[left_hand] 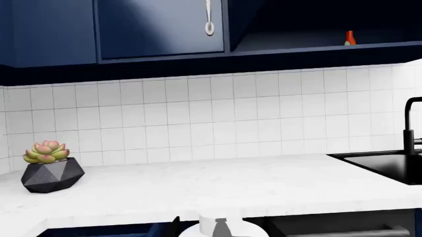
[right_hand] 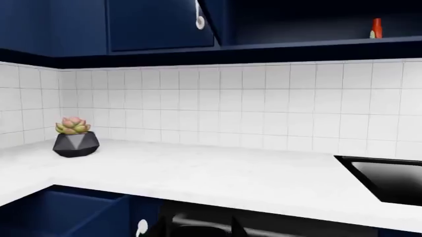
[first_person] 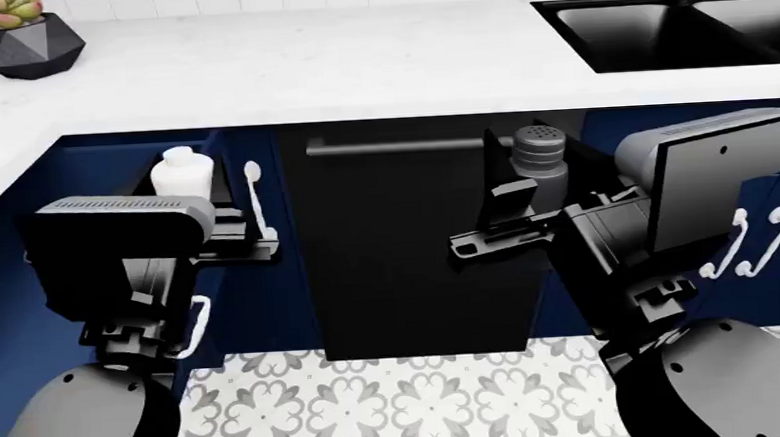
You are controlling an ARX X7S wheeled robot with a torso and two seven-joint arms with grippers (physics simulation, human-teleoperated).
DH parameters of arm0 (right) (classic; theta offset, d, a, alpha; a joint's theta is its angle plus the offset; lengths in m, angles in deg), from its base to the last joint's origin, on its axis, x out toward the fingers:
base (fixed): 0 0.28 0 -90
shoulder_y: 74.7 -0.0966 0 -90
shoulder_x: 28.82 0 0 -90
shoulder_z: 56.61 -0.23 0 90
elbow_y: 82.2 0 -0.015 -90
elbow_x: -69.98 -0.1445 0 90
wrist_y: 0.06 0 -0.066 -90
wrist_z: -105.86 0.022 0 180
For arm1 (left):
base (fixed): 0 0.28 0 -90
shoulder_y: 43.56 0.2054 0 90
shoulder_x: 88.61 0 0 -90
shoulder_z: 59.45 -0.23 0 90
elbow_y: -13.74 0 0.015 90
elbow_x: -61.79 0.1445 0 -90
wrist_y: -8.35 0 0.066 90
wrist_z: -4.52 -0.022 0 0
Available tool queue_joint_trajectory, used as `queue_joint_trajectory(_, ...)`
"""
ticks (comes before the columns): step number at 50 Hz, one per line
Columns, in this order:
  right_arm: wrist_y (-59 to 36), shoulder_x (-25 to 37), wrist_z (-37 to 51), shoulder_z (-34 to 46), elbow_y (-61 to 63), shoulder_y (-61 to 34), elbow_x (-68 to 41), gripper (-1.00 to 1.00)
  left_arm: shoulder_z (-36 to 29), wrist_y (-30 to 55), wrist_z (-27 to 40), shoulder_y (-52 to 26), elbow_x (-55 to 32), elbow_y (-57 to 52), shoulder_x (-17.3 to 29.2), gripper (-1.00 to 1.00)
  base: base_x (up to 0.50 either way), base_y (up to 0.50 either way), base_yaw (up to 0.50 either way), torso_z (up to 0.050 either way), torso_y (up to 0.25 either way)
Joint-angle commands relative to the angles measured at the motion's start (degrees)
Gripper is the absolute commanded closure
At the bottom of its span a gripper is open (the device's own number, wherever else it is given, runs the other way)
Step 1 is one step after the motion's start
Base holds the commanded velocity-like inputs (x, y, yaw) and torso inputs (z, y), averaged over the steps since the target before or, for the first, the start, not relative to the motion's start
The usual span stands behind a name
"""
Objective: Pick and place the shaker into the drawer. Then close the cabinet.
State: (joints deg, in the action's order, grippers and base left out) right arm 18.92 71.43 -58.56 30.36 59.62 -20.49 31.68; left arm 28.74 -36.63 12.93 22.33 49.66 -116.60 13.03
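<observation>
The shaker (first_person: 542, 160), whitish with a grey perforated cap, is upright in my right gripper (first_person: 529, 196), held in front of the black appliance. In the right wrist view only the dark fingertips (right_hand: 162, 228) and a dark rounded top between them show. The navy drawer (first_person: 144, 166) stands pulled out at the left, also in the right wrist view (right_hand: 72, 212). The slim white handle (first_person: 257, 200) is beside it. A plain white bottle (first_person: 180, 175) is held up in my left gripper (first_person: 231, 237). It fills the lower edge of the left wrist view (left_hand: 221, 228).
The black appliance front (first_person: 413, 267) with a grey bar handle (first_person: 393, 146) lies between the arms. A potted succulent (first_person: 31, 37) sits far left on the white counter (first_person: 315, 72), and a black sink (first_person: 674, 23) far right. An upper shelf holds a red bottle (left_hand: 350, 38).
</observation>
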Motion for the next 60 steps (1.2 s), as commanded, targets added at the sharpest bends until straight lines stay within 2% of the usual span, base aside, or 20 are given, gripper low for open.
queue_joint_trajectory(1,0.6,0.15,0.28,0.16,0.09,0.21,-0.31,1.0,-0.23,0.3,0.83,-0.18,-1.03,-0.4,0.24,1.0,-0.34,0.48,0.0,0.0,0.0)
queue_joint_trajectory(17,1.15,0.85,0.73,1.26,-0.59,-0.64,-1.04,1.0,-0.93,1.33,1.02,-1.5,-1.7,-0.36,0.81,1.0,-0.32,0.49,0.0,0.0,0.0)
queue_joint_trajectory(25,2.18,1.26,0.67,1.74,-0.72,-0.45,-1.21,1.0,-1.22,1.55,1.2,-1.8,-1.93,-0.42,1.06,1.0,0.11,0.5,0.0,0.0,0.0)
queue_joint_trajectory(30,2.74,1.2,0.37,1.36,-0.68,-0.26,-1.99,1.0,-1.43,1.89,1.42,-1.84,-2.04,-0.73,1.27,1.0,0.0,0.0,0.0,0.0,0.0)
queue_joint_trajectory(34,1.61,-0.05,0.3,-1.82,-0.56,-0.71,-5.21,1.0,-1.65,2.06,1.57,-2.01,-2.08,-0.74,1.43,1.0,0.0,0.0,0.0,0.0,0.0)
queue_joint_trajectory(37,-0.91,-3.22,1.18,-8.48,-0.63,-1.67,-11.97,1.0,-1.94,1.74,1.7,-1.62,-2.01,-0.65,1.45,1.0,0.0,0.0,0.0,0.0,0.0)
queue_joint_trajectory(40,-1.73,-3.95,0.99,-11.74,1.13,-2.59,-17.53,1.0,-2.25,1.52,1.87,-1.33,-1.84,-0.45,1.58,1.0,0.0,0.0,0.0,0.0,0.0)
queue_joint_trajectory(43,-2.02,-3.91,1.8,-12.68,1.92,-2.68,-19.33,1.0,-2.5,1.44,1.98,-1.32,-1.83,-0.39,1.62,1.0,0.0,0.0,0.0,0.0,0.0)
queue_joint_trajectory(49,1.66,-0.11,0.75,-5.56,4.08,-0.59,-11.99,1.0,-2.5,1.58,2.06,-1.31,-2.15,-0.61,1.83,1.0,0.0,0.0,0.17,0.0,0.0)
queue_joint_trajectory(60,1.83,1.37,1.44,-2.89,3.86,-0.67,-11.95,1.0,-2.89,1.87,2.22,-1.86,-2.58,-0.7,2.1,1.0,0.0,0.0,0.5,0.0,0.0)
